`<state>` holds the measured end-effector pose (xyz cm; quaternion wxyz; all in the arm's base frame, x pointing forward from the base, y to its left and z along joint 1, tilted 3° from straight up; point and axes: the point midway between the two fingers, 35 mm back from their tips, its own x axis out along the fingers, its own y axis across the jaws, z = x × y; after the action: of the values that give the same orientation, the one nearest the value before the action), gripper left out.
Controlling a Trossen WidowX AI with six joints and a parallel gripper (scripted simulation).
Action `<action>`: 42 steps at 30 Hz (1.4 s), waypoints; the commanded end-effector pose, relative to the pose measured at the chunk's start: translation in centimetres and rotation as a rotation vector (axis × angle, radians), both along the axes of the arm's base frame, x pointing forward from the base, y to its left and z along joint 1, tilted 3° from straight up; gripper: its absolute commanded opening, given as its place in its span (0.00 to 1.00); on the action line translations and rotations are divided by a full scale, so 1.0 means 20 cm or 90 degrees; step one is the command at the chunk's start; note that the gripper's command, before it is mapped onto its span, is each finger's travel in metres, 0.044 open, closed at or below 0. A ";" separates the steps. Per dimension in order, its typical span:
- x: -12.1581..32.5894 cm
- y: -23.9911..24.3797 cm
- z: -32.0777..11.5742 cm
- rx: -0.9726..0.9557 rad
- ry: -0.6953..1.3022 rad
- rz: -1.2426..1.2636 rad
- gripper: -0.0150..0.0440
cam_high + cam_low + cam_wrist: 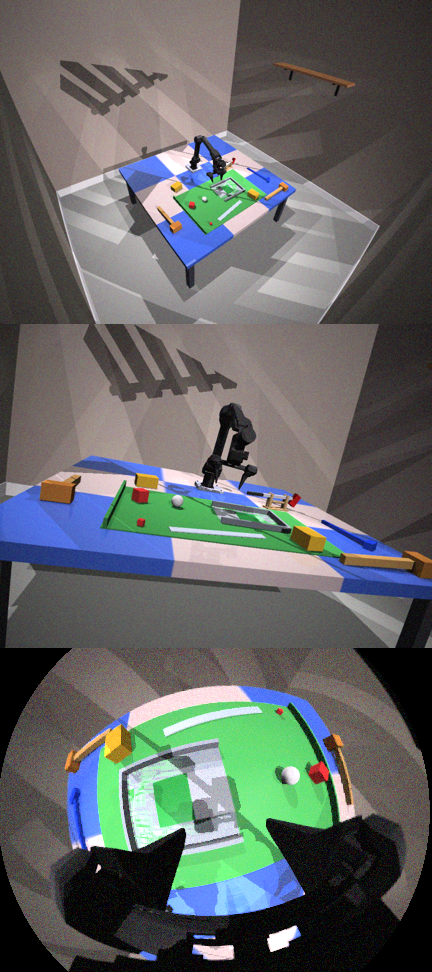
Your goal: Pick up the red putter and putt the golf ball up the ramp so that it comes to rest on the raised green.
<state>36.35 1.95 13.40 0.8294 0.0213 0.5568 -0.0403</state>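
Observation:
The red-headed putter rests on a small wooden stand behind the mat, its black grip toward the arm. It is not visible in the wrist view. The white golf ball sits on the green mat. The ramp leads to the raised green, which has grey walls around it. My gripper is open and empty, pointing down above the mat's rear edge near the ramp, to the left of the putter in the exterior view.
A red cube is near the ball. Yellow blocks sit behind the mat and at its right. A white strip and small red cube lie in front. Orange mallets and a blue club flank the mat.

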 end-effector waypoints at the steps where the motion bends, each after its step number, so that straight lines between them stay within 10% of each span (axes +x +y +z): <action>1: -0.22 0.32 -0.02 -0.040 0.054 0.436 1.00; 17: -0.73 0.77 0.01 -0.067 0.004 1.223 1.00; 42: -0.73 0.79 -0.17 -0.066 0.003 1.230 1.00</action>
<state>21.84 17.63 10.98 0.5053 -0.4849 0.3318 0.6320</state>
